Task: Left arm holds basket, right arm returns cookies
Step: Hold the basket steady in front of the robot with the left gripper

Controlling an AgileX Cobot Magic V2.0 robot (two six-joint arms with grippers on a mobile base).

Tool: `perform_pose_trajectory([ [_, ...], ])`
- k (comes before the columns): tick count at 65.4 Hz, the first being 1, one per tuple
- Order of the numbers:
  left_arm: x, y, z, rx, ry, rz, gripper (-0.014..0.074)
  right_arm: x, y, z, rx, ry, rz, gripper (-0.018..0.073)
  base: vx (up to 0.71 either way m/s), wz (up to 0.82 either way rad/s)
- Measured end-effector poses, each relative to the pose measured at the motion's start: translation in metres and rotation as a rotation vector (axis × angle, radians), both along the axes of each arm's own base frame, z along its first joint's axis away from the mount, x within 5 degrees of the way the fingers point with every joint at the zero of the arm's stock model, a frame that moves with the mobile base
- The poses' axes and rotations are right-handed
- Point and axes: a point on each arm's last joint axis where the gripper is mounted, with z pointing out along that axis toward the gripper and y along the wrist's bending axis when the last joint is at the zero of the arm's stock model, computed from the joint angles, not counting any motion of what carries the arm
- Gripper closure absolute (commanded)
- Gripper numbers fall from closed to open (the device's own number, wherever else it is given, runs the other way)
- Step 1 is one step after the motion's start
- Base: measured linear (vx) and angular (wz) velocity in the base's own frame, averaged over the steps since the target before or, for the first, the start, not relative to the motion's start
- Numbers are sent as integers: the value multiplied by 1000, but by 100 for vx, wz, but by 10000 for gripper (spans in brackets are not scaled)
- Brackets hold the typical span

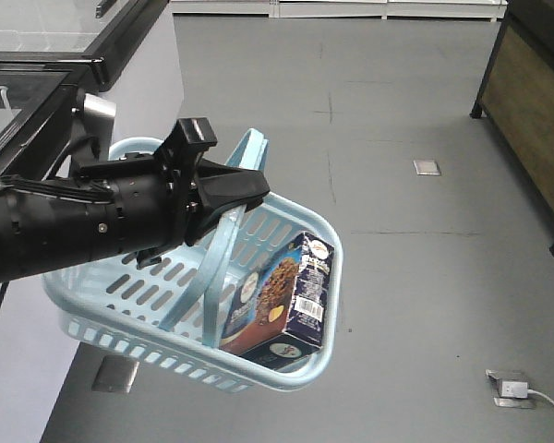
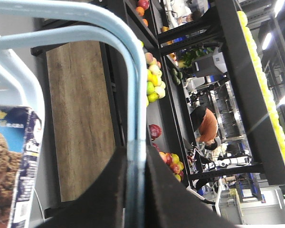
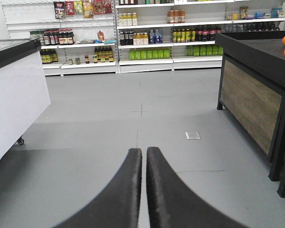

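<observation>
The light blue basket point(image 1: 300, 377) hangs in the air over the grey floor. My left gripper point(image 1: 249, 189) is shut on its arched handle point(image 1: 223, 249). In the left wrist view the handle point(image 2: 133, 90) runs straight down between the two black fingers of that gripper point(image 2: 136, 159). The cookies point(image 1: 288, 297), a dark navy box with a cookie picture and a white barcode, stand tilted inside the basket at its right end; a corner of the cookies point(image 2: 12, 164) shows at lower left. My right gripper point(image 3: 144, 153) is shut with nothing in it, held level well above the floor. The right arm is out of the front view.
A black-rimmed freezer point(image 1: 37, 65) is at upper left, and a wood-sided display stand point(image 1: 535, 101) at right. A power socket point(image 1: 511, 388) lies on the floor. The right wrist view shows a white freezer point(image 3: 14, 95), bottle shelves point(image 3: 147, 38) and a stand point(image 3: 251, 95).
</observation>
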Motion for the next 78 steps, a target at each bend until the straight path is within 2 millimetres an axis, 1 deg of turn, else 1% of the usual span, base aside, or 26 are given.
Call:
perform_pose_trajectory([
  [6,-6,3,0,-1,-3,-1,602,0,0,0,0,0,0,562,0,0],
  [22,-22,11,-9,4,14,-11,602,0,0,0,0,0,0,562,0,0],
  [32,-28,13,-11,-2,24,-11,602,0,0,0,0,0,0,562,0,0],
  [43,-30,15,-8,-20,37,-2,602,0,0,0,0,0,0,562,0,0],
  [58,-30,15,-7,-63,97,13,601,0,0,0,0,0,0,562,0,0],
  [78,-27,18,-8,-80,137,74,601,0,0,0,0,0,0,562,0,0],
])
